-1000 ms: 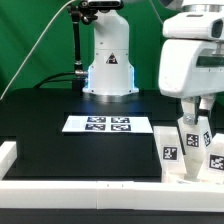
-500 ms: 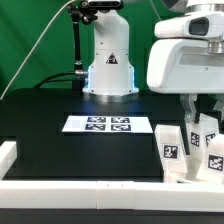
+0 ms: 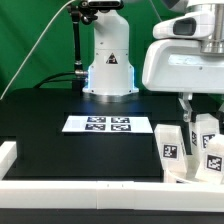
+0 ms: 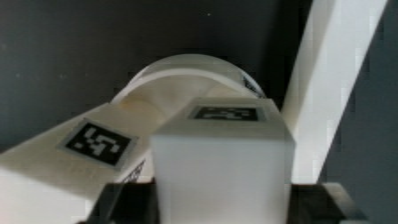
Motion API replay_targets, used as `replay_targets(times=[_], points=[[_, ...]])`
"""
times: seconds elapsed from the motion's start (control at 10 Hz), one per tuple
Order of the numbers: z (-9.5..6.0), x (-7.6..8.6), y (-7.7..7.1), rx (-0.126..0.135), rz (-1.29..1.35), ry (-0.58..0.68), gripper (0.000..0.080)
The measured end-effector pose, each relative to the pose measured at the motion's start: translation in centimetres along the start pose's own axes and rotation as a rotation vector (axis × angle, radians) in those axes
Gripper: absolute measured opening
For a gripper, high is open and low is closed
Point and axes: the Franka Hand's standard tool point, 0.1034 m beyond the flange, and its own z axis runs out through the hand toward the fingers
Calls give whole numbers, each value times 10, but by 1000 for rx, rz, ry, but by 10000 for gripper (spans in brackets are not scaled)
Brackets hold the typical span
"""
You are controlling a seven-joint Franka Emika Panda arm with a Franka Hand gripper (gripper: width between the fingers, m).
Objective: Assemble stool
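Note:
My gripper (image 3: 200,110) hangs at the exterior view's right, over a cluster of white blocky stool legs. It is shut on one leg (image 3: 205,130). In the wrist view this leg (image 4: 222,150) fills the gap between the dark fingers (image 4: 128,200), with a tag on its upper end. Another leg (image 3: 168,148) stands to the exterior view's left of it, and a third (image 3: 215,158) stands nearer the front. In the wrist view a tagged leg (image 4: 98,140) leans beside the held one, and a rounded white part (image 4: 196,72) lies behind it. The round seat does not show plainly.
The marker board (image 3: 108,124) lies mid-table in front of the robot base (image 3: 108,60). White border rails run along the front edge (image 3: 80,186) and beside the legs (image 4: 347,80). The mat is black.
The gripper has shifted slightly toward the exterior view's right, its body now larger in view. The leg between the fingers has moved with it.

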Motion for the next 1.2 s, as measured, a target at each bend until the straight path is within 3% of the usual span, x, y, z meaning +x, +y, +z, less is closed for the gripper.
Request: replay_targets(times=[0.3,0.7,1.2], points=[[0,0,-4,45,377,-8,338],[-1,-1,-11,76,775,-33,338],[-1,-1,-15,92,1223,-85,338]])
